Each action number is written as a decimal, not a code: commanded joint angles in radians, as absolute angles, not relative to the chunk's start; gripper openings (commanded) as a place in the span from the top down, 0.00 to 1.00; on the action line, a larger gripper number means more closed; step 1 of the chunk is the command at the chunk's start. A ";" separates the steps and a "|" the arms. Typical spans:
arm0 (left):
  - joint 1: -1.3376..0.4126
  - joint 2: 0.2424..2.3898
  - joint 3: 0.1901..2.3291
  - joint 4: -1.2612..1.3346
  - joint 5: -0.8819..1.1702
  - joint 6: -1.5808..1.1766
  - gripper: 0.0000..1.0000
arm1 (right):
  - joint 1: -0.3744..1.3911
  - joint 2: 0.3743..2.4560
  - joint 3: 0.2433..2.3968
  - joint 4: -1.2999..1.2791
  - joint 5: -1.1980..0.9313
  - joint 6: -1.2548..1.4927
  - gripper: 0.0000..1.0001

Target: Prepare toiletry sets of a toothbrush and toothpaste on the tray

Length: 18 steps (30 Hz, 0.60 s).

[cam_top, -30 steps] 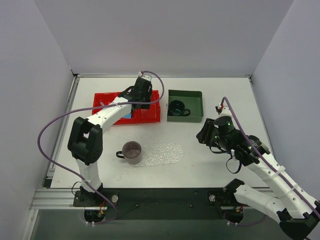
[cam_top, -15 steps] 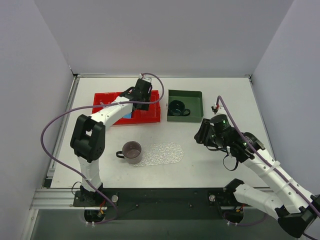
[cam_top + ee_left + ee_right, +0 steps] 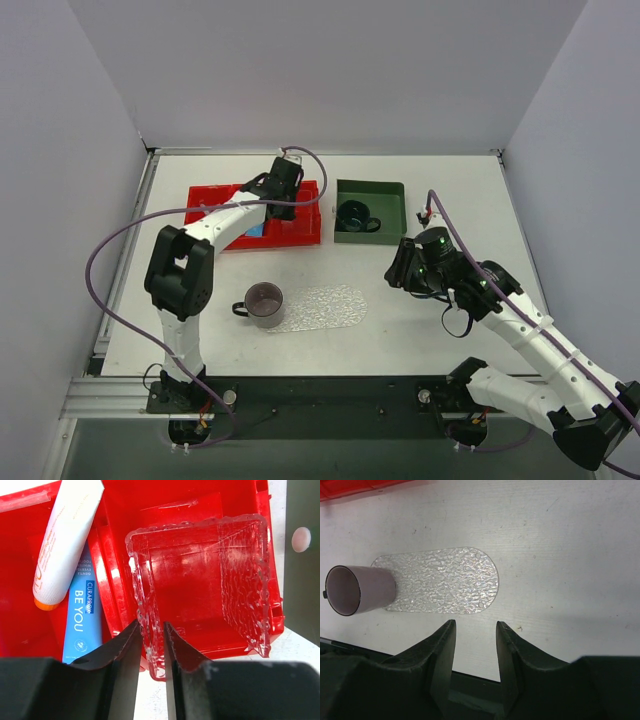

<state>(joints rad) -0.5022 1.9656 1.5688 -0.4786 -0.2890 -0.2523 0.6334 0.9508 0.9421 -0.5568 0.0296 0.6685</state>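
Likely light, soft and slick, toothpaste [image 3: 65, 535] upper left wants a mid-body pinch; left gripper [image 3: 151, 626] clamps clear bumpy container [image 3: 243, 590] rim, right gripper [image 3: 475, 625] spread, empty.

You had a clear, bumpy plastic tray [image 3: 445, 580], a glossy red plastic bin [image 3: 195, 510], a similarly rippled clear insert [image 3: 242, 580], a smooth white toothpaste [image 3: 65, 535] tube, and a matt, scuffed table [image 3: 560, 555].
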 commanded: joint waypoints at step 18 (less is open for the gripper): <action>-0.494 1.934 1.612 -0.472 -0.265 -0.255 1.00 | 0.629 0.960 0.946 -0.546 0.017 0.673 0.67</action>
